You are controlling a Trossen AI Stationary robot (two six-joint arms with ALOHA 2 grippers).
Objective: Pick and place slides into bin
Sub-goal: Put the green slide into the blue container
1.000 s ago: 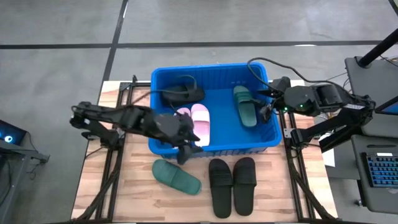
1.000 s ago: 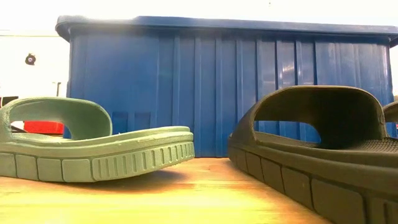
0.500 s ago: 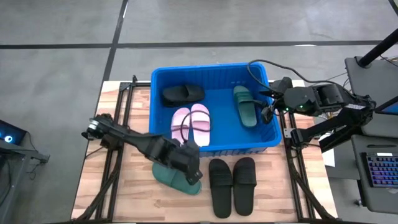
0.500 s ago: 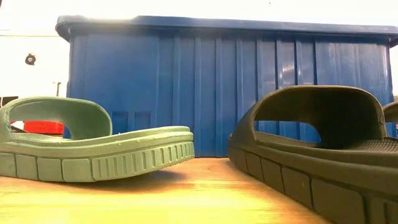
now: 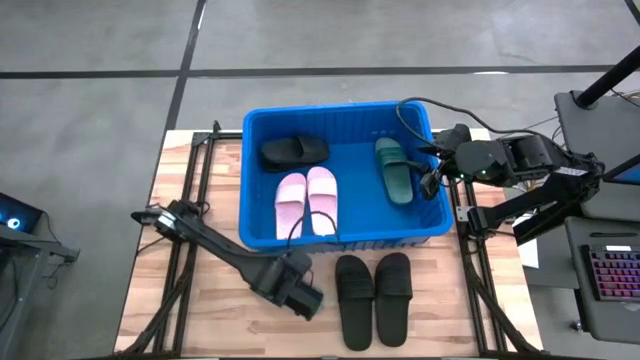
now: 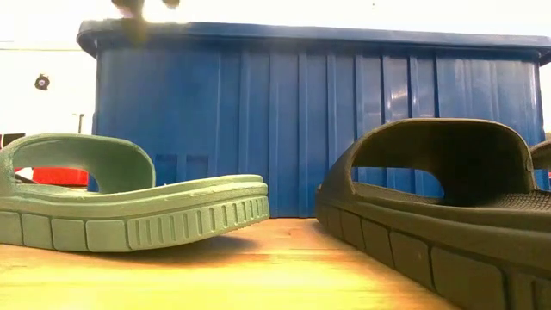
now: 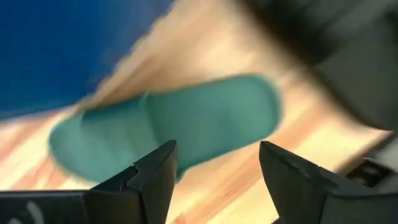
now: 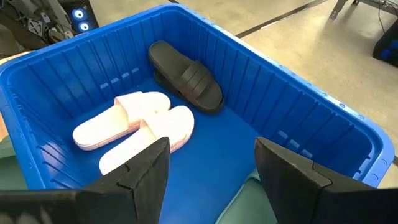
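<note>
1. The left gripper hangs over the green slide on the table, its jaws spread with the sandal between and beyond them, nothing pinched yet. The wrist view is smeared, which suggests the arm is moving; jaws closing at speed could skid off the rubber or nip only the sole edge.
2. That slide lies just in front of the bin wall (the low view shows it flat, strap up). A grip on the thin sole instead of the strap would probably let the sandal droop and catch the rolled rim on the way over.
3. The black pair sits just beside it on the table. A wide approach could knock the nearer black slide askew and make its own pick harder.
4. Inside the bin lie the pink pair, a black slide and the other green slide.
5. The right gripper waits at the bin's right rim, jaws spread and empty; a high carry across could meet it.
</note>
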